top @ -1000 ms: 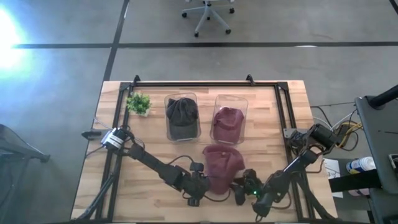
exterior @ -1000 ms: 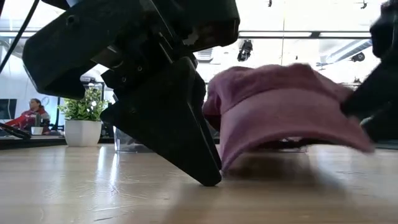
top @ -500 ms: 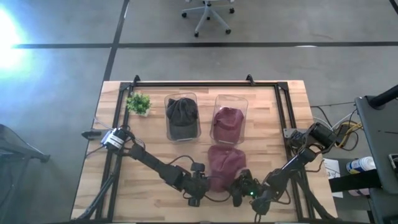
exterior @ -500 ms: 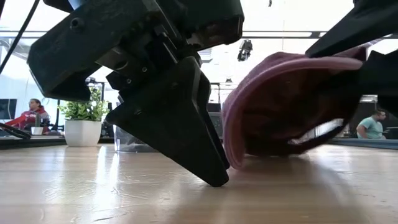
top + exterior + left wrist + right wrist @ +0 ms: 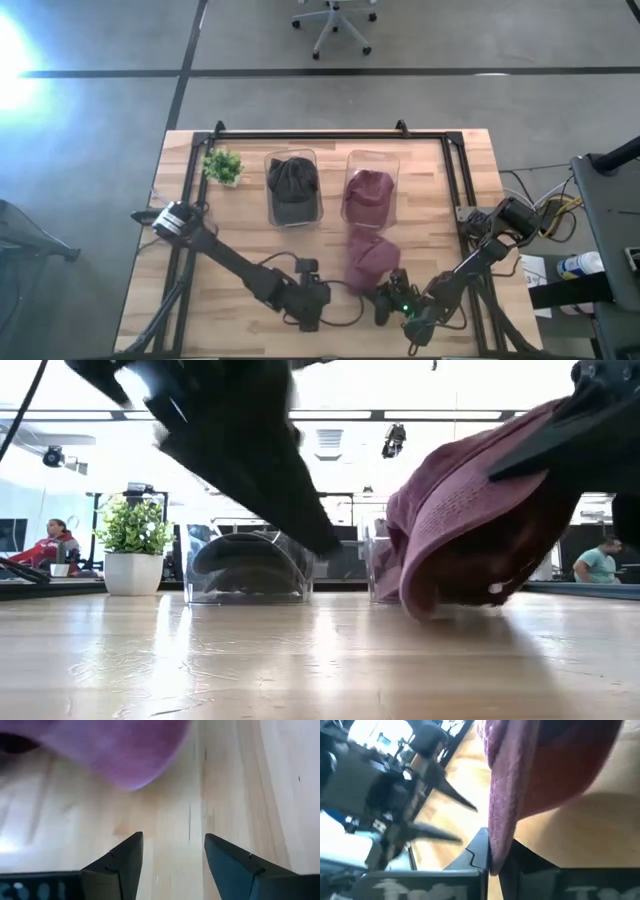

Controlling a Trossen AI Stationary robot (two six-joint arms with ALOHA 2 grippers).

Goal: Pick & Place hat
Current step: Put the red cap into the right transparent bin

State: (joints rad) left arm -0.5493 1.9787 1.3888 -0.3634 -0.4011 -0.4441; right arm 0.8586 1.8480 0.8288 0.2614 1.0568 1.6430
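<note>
A maroon hat (image 5: 368,258) lies near the table's front edge, tipped up on its side in the low view (image 5: 470,510). My right gripper (image 5: 386,300) is at the hat's near side and is shut on its brim. My left gripper (image 5: 308,302) hangs open to the left of the hat, clear of it, with bare wood between its fingers (image 5: 172,860). Behind stand two clear bins, one (image 5: 293,190) holding a dark hat, the other (image 5: 368,192) holding another maroon hat. My right gripper pinches the brim's near edge (image 5: 495,851) between its two fingers. The fingers come from the table's near side, slanting low. The brim is raised and the hat is tilted, with its lower edge (image 5: 420,610) down on the table.
A small potted plant (image 5: 223,165) stands at the far left. A black frame (image 5: 310,134) runs along the far and side edges. Bare wood lies left of the hat, around my left gripper. People sit in the room beyond the table.
My right gripper has shut on the hat's brim and raised it, so the hat has tipped from lying flat to standing on its edge. My left gripper has risen off the table.
</note>
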